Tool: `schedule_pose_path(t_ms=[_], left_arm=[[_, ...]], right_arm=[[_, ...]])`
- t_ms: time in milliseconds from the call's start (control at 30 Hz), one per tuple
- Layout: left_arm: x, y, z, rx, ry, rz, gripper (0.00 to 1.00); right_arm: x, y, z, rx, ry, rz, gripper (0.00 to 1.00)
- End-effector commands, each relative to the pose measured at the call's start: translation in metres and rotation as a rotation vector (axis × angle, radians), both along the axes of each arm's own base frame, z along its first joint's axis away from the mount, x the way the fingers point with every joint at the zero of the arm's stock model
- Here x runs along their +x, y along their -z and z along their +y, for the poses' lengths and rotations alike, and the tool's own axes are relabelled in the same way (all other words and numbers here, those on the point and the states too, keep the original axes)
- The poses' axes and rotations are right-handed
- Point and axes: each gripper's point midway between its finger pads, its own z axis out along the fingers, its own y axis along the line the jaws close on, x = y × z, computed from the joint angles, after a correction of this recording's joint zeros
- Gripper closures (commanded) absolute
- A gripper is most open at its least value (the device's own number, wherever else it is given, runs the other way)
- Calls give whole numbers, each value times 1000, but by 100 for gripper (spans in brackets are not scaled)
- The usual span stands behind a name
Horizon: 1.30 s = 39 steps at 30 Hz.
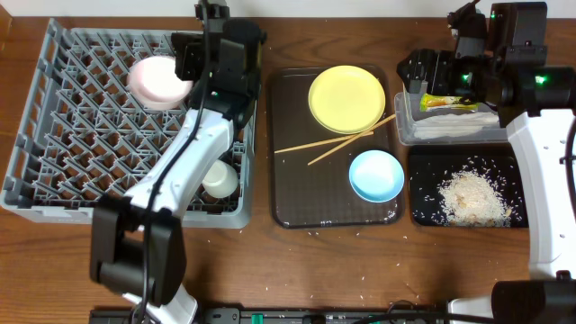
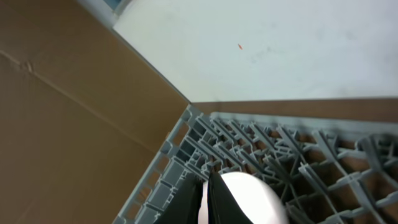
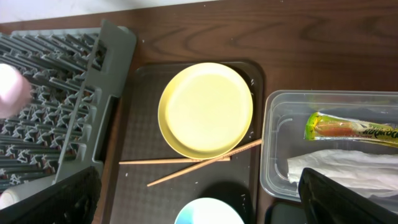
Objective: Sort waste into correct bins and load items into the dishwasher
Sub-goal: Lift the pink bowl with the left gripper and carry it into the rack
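In the grey dishwasher rack a light pink bowl stands tilted at the back, and my left gripper is shut on its rim. The left wrist view shows both dark fingers pinching the bowl's edge. A white cup sits in the rack's front right. The yellow plate, two chopsticks and light blue bowl lie on the brown tray. My right gripper hangs open over the clear tub, which holds the wrapper and napkin. Rice lies in the black tray.
The brown serving tray sits between the rack and the bins. Loose rice grains are scattered in the black tray. In the left wrist view a cardboard wall stands just beyond the rack's corner.
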Motion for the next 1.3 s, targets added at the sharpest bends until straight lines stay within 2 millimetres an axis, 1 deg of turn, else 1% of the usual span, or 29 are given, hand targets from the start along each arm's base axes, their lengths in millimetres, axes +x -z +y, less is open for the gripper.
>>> schedule_pose_path(t_ms=[0, 33, 100, 167, 233, 267, 333, 367, 433, 467, 500, 533, 633, 733, 767, 833, 900, 933, 967, 1033, 1133, 1233, 1267], left_arm=[[13, 25, 0, 96, 7, 110, 92], [16, 35, -1, 101, 7, 125, 93], [17, 39, 0, 91, 0, 118, 93], [18, 37, 0, 72, -5, 87, 93], [20, 29, 0, 58, -7, 47, 92], [20, 27, 0, 54, -6, 37, 90], [18, 18, 0, 22, -11, -8, 83], [18, 15, -1, 7, -5, -19, 72], [20, 15, -10, -30, 76, 11, 57], [20, 17, -17, -66, 136, 37, 51], [17, 18, -27, -147, 213, 56, 46], [13, 15, -31, -266, 262, 50, 43], [6, 10, -33, -484, 341, 51, 41], [2, 9, -27, -671, 386, 55, 40], [0, 11, -16, -794, 401, 59, 40], [-2, 15, -3, -907, 408, 60, 40], [-4, 17, 14, -1018, 414, 53, 40], [-6, 16, 24, -1067, 413, 43, 35], [-7, 15, 34, -1101, 415, 32, 33], [-11, 13, 59, -1141, 405, 5, 32], [-17, 14, 92, -1146, 342, -29, 32], [-23, 23, 118, -1157, 278, -40, 32], [-24, 26, 121, -1162, 266, -36, 31]], right_arm=[[-1, -4, -3, -10, -2, -14, 1], [-1, -4, -3, -10, -2, -14, 1], [-1, -4, -3, -10, -2, -14, 1], [-1, -4, -3, -10, -2, -14, 1], [-1, -4, -3, -10, -2, -14, 1], [-1, -4, -3, -10, -2, -14, 1], [-1, -4, -3, -10, -2, -14, 1], [-1, -4, -3, -10, -2, -14, 1], [-1, -4, -3, -10, -2, -14, 1], [-1, -4, -3, -10, -2, -14, 1], [-1, -4, -3, -10, -2, -14, 1], [-1, -4, -3, -10, -2, -14, 1], [-1, -4, -3, -10, -2, -14, 1], [-1, -4, -3, -10, -2, -14, 1], [-1, -4, -3, -10, -2, -14, 1], [-1, -4, -3, -10, -2, -14, 1], [-1, -4, -3, -10, -2, -14, 1], [-1, -4, -3, -10, -2, -14, 1], [-1, -4, -3, -10, -2, -14, 1], [-1, -4, -3, -10, -2, -14, 1], [-1, -4, -3, -10, -2, -14, 1], [-1, -4, -3, -10, -2, -14, 1], [-1, -4, -3, -10, -2, -14, 1]])
